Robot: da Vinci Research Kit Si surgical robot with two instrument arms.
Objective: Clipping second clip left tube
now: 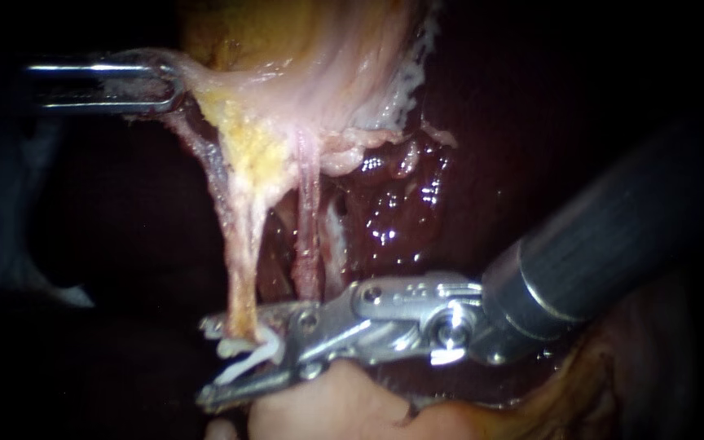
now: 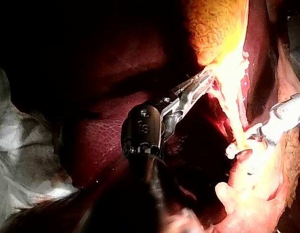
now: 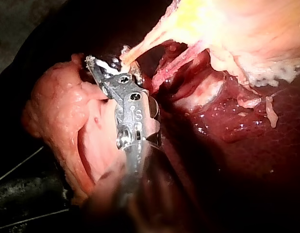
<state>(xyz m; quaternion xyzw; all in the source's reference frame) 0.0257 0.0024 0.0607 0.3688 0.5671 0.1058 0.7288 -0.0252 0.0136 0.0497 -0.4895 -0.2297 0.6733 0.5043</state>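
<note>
**A:** Where was the left tube (image 1: 236, 236) in the endoscope view?

**B:** It hung stretched from the gallbladder (image 1: 327, 65) down to my right instrument (image 1: 205, 363). The right tube (image 1: 307, 220) ran just beside it, and the dark liver (image 1: 405, 204) lay behind both.

**A:** And that instrument's jaws?

**B:** They stood well apart and carried a white clip (image 1: 248, 356) between them, its legs not yet closed. The left tube's lower end ran into the mouth of the clip, against the upper jaw. I could not tell there whether the lower leg touched the tube.

**A:** Did the right wrist view add anything?

**B:** A little. It showed the pale strand meeting the jaw tips right at the clip (image 3: 105, 63). It also showed a pink lump of tissue (image 3: 58, 111) lying against the side of the instrument. The endoscope gave only the edge of that lump, under the jaws.

**A:** What about the left instrument (image 1: 174, 85)?

**B:** The endoscope caught only the end of it, with the jaws clenched on a fold of the gallbladder and holding it taut. The left wrist view showed its wrist joint and shaft too, with the jaws (image 2: 201, 81) clamped on brightly lit yellow tissue. Beyond them was the right instrument (image 2: 240, 158), with the clip (image 2: 232, 150) at the strand's lower end.
</note>
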